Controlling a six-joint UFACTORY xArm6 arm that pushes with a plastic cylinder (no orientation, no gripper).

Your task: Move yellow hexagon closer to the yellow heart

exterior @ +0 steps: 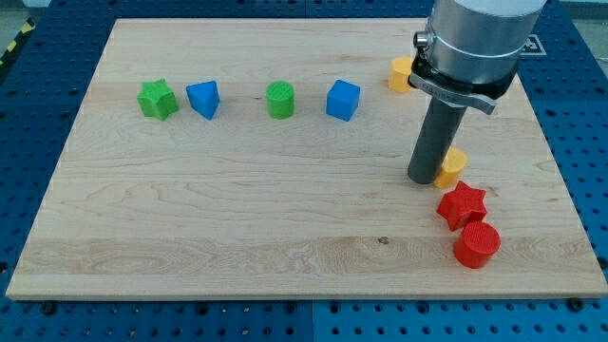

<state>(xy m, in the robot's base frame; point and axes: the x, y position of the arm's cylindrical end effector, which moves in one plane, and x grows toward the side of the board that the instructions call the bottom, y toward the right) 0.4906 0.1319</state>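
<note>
My tip rests on the wooden board at the view's right. One yellow block lies right against the rod's right side, half hidden by it. A second yellow block sits near the view's top, partly hidden behind the arm's grey body. Both are too covered to tell which is the hexagon and which is the heart. They lie about a hand's width apart, one above the other in the view.
A red star and a red cylinder lie just below the lower yellow block. A green star, a blue triangular block, a green cylinder and a blue cube form a row at upper left.
</note>
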